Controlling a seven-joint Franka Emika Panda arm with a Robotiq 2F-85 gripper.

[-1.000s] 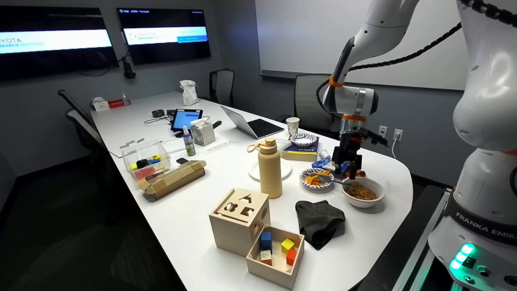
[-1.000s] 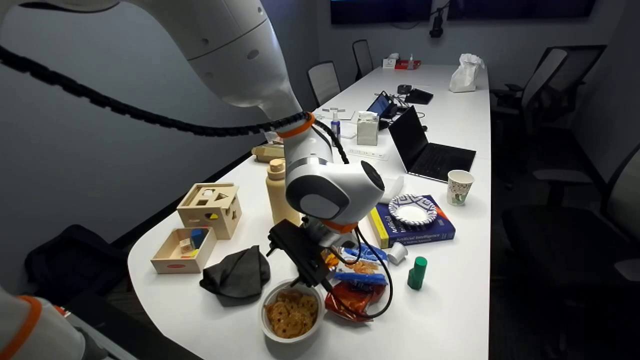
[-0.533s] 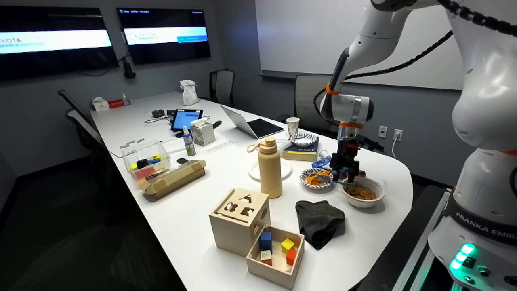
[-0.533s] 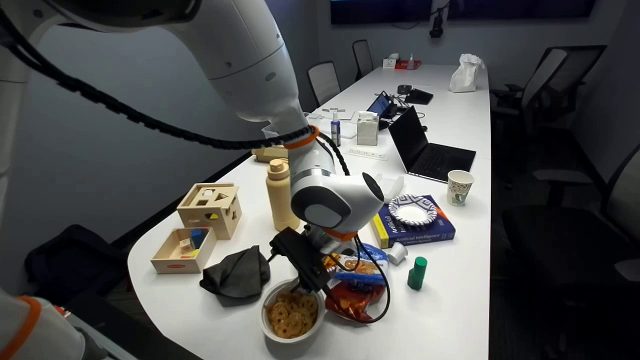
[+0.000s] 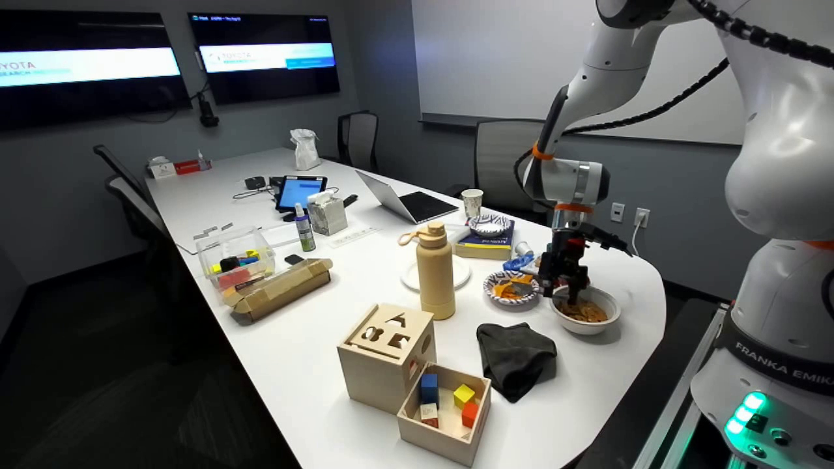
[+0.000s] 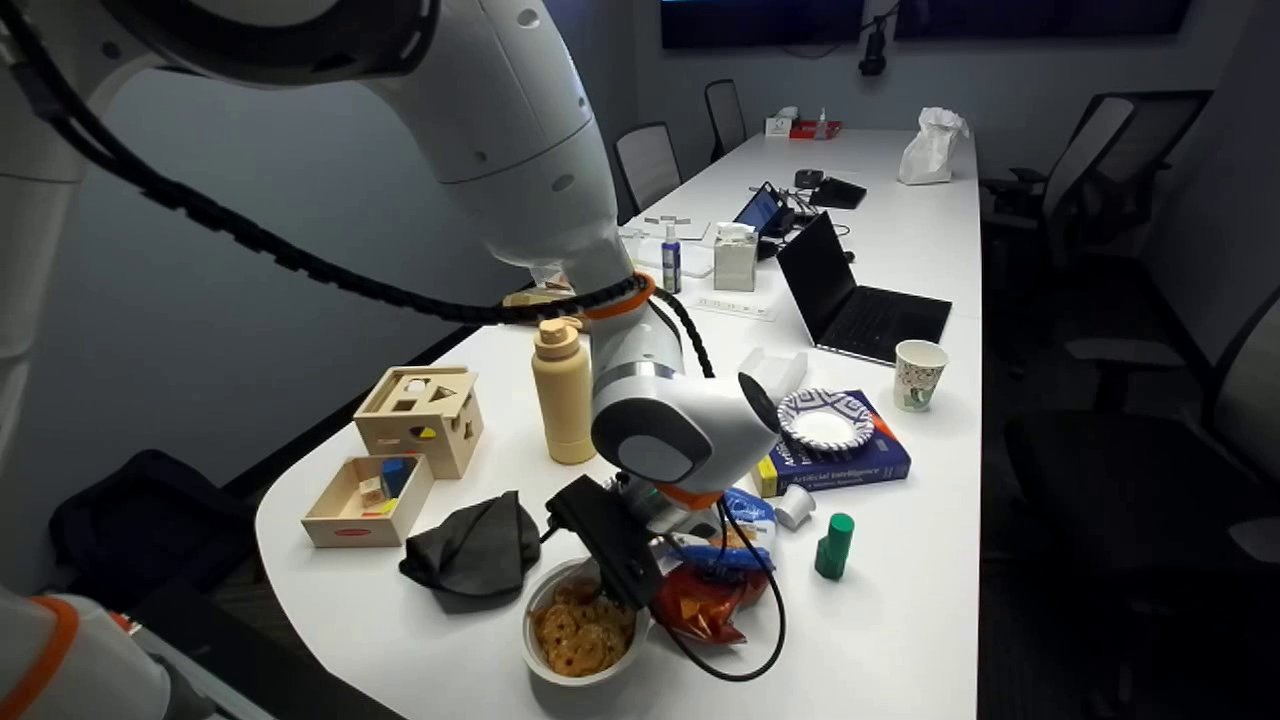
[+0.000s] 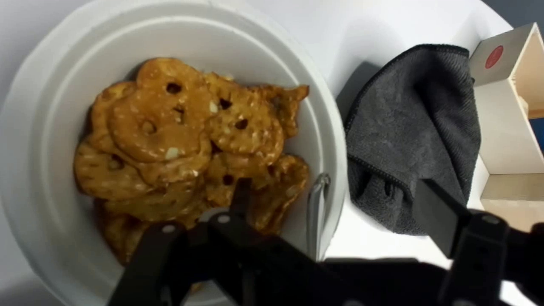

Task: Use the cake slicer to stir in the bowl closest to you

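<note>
The white bowl (image 5: pixel 589 328) with orange-brown pretzel crisps stands nearest the robot base; it also shows in an exterior view (image 6: pixel 531 640) and the wrist view (image 7: pixel 204 46). The cake slicer's grey blade (image 5: pixel 523 288) rests in the patterned bowl (image 5: pixel 511 301) of orange chips. In the wrist view its metal handle (image 7: pixel 315 212) end lies at the white bowl's rim, between my fingers with gaps on both sides. My gripper (image 7: pixel 335 191) is open and low, one fingertip over the white bowl's inside, the other outside it; it shows in an exterior view (image 5: pixel 561 292).
A dark cloth (image 5: pixel 517 355) lies beside the bowls. A red bag (image 6: pixel 705 605) and a blue bag (image 6: pixel 750 530) lie on the opposite side. A tan bottle (image 5: pixel 436 273), a wooden shape box (image 5: pixel 384 361) and a book (image 6: pixel 850 465) with a patterned bowl stand around.
The gripper has come down beside the slicer's handle, one finger now at the white bowl's inside. The slicer and bowls have not visibly moved.
</note>
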